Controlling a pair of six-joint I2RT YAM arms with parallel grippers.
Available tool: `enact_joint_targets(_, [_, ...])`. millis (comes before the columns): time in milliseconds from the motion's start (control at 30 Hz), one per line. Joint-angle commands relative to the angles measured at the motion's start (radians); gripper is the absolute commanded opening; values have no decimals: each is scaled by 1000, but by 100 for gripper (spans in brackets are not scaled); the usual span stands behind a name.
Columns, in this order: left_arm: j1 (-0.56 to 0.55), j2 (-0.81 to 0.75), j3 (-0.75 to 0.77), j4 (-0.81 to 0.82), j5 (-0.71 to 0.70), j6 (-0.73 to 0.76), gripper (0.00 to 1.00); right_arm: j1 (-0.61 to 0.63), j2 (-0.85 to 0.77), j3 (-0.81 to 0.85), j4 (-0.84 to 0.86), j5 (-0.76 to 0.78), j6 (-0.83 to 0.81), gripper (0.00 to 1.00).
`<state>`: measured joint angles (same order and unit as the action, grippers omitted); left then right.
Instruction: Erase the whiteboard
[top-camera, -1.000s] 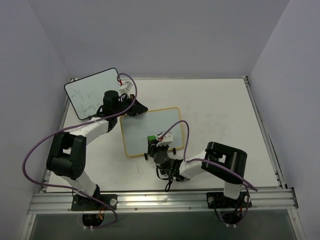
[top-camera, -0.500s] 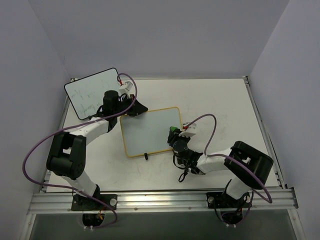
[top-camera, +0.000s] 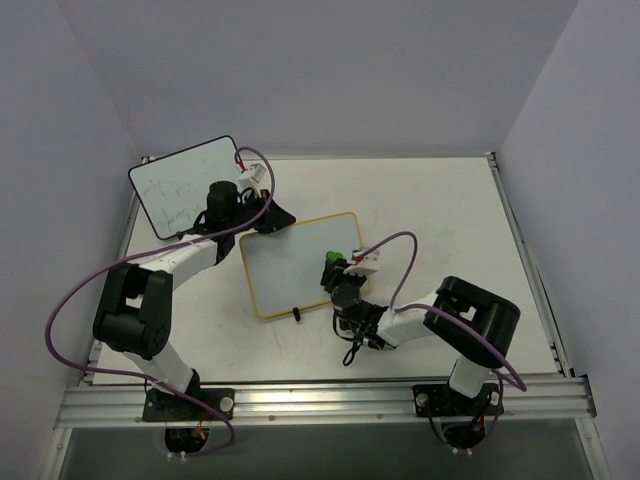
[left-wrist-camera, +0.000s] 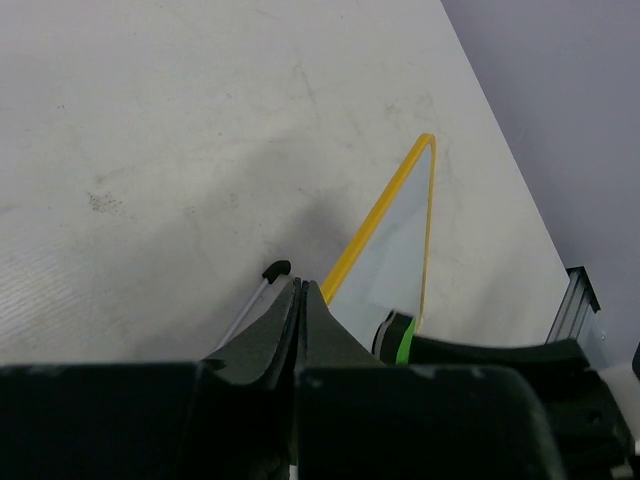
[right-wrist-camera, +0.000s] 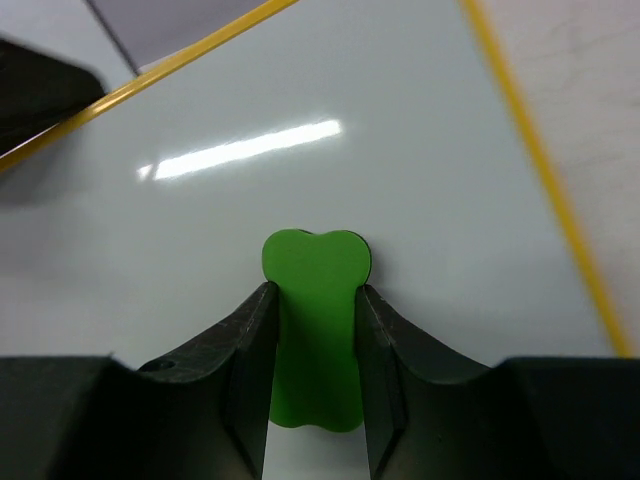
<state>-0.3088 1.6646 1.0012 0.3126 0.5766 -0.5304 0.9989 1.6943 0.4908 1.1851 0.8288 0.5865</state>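
The yellow-framed whiteboard (top-camera: 290, 270) lies flat in the middle of the table, its surface looking blank. My right gripper (top-camera: 331, 264) is shut on a green eraser (right-wrist-camera: 315, 320) and presses it on the board's right part (right-wrist-camera: 420, 140), near the yellow frame (right-wrist-camera: 540, 170). My left gripper (top-camera: 276, 216) is shut at the board's far left corner; in the left wrist view its jaws (left-wrist-camera: 300, 292) are closed, with the frame (left-wrist-camera: 380, 215) running out from beside them. The eraser also shows in that view (left-wrist-camera: 402, 336).
A black-framed whiteboard (top-camera: 185, 185) with faint writing leans at the far left corner. A black clip foot (top-camera: 297, 315) sticks out at the yellow board's near edge. A thin white rod with a black tip (left-wrist-camera: 274, 269) lies beside my left fingers. Purple cables loop over both arms.
My right gripper swept the eraser from the board's near-middle out to its right edge, then back a little to the left. The board shifted slightly. The left arm stayed put.
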Motion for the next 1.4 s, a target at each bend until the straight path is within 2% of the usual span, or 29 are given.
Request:
enact_joint_targets(0, [-9,-2,25,-27,20,24,2,101,142,67,-140,-106,27,0])
enact_joint_targets(133, [-9,-6,24,-27,19,26,2,150,200,111,-154,-126,38,0])
enact_joint_targets(267, [-9,-9,20,-24,19,26,2,155,183,98,-173,-109,59,0])
enact_joint_targets(600, [-9,-8,20,-21,19,23,2,121,35,0,-295,4,162,0])
enact_joint_targets(867, [-9,-8,20,-21,19,23,2,18,-84,-58,-416,27,251,0])
enact_joint_targets(1167, [-9,-6,20,-21,16,23,2,4,-218,-90,-432,39,197,0])
enact_joint_targets(1367, [-9,-6,20,-23,14,23,2,-9,-398,-67,-525,64,124,0])
